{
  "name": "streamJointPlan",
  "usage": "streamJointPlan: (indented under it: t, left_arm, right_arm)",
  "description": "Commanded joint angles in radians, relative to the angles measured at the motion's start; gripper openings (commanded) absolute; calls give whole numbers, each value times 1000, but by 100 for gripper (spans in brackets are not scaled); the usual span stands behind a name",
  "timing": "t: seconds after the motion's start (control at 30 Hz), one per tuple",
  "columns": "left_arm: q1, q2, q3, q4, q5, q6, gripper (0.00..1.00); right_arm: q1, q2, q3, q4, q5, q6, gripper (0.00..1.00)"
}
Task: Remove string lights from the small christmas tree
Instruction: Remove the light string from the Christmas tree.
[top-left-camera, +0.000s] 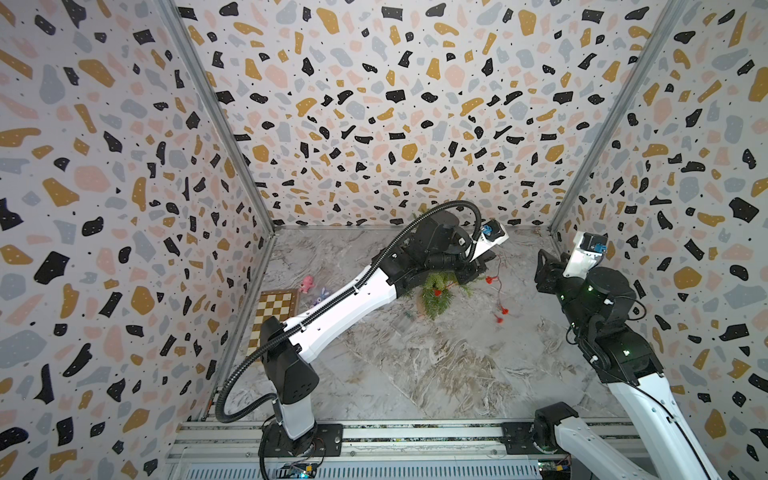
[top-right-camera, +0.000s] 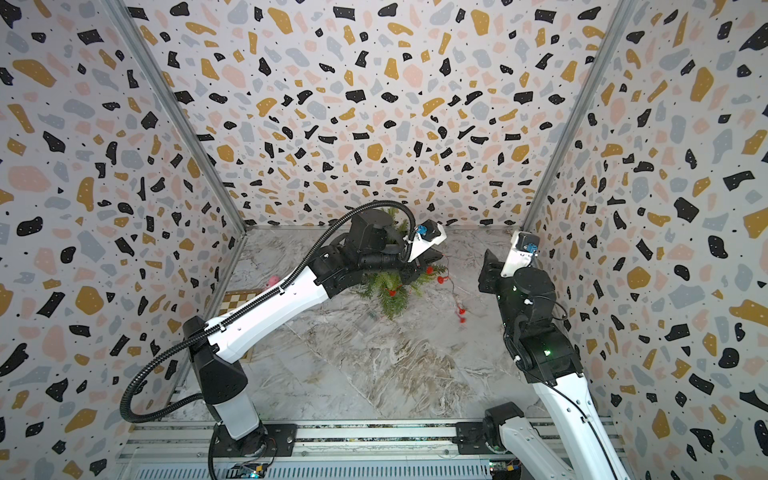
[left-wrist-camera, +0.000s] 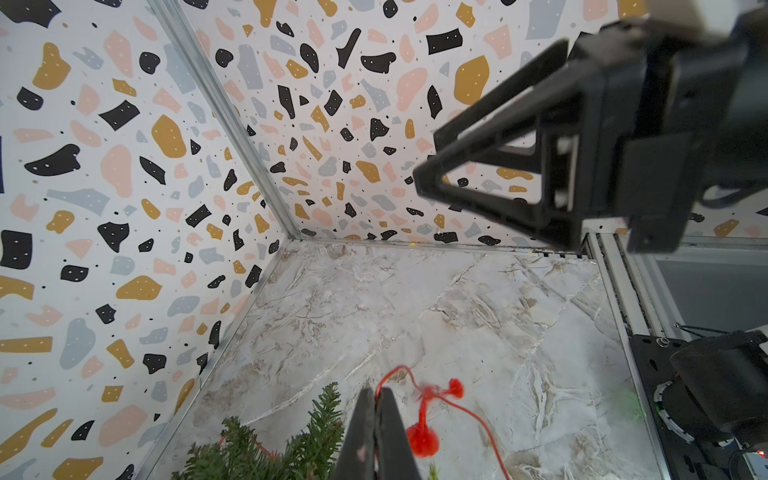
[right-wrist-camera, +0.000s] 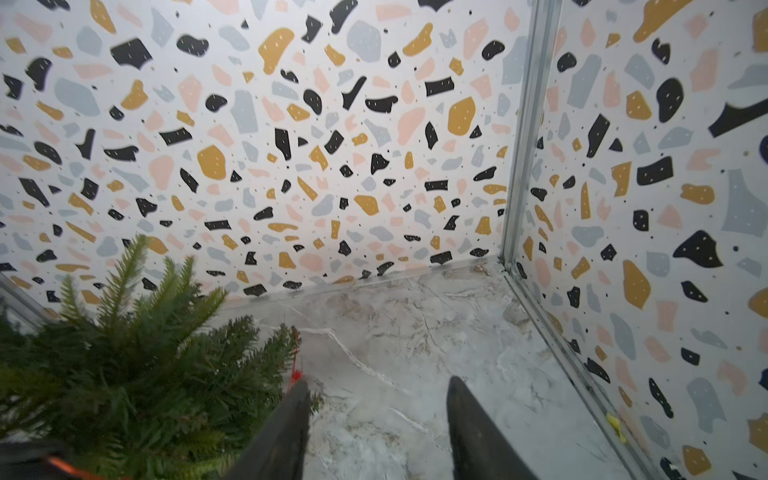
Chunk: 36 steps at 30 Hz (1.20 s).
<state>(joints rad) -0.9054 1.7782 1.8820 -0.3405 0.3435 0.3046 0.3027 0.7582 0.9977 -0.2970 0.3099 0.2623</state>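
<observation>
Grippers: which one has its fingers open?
The right gripper: its fingers stand apart with nothing between them. The left gripper is pinched shut on the string lights' red wire.

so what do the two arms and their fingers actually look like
Both arms are white shells with black joints. The left arm carries a ribbed black hose looping from its base; the right arm has thin black wires and small green lights. Each wrist has a white camera block with a blue plug. The fingers are black, tapering to narrow tips.
</observation>
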Motion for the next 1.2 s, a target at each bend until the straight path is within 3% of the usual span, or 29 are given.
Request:
streamJointPlan:
  t: [0.0,0.17,0.3,0.53,0.73,1.17]
  left_arm:
    - [-4,-36,37,5,30,21,0]
    - [-6,-33,35,-3,47,20,0]
    - [-6,-33,31,-11,58,19,0]
    - [-6,-26,32,-7,81,11,0]
    - [-5,-24,35,-12,88,8,0]
    - [-6,-34,37,-28,90,7,0]
  right_arm:
    - [-6,-33,-45,-4,-6,25,63]
    - [-5,-68,-142,106,-229,-104,74]
    - [-5,-120,-260,185,-366,-185,76]
    - [-5,-190,-388,300,-530,-216,77]
    - [-5,-212,-522,558,-610,-166,80]
    - [-5,-1,-516,763,-455,-233,80]
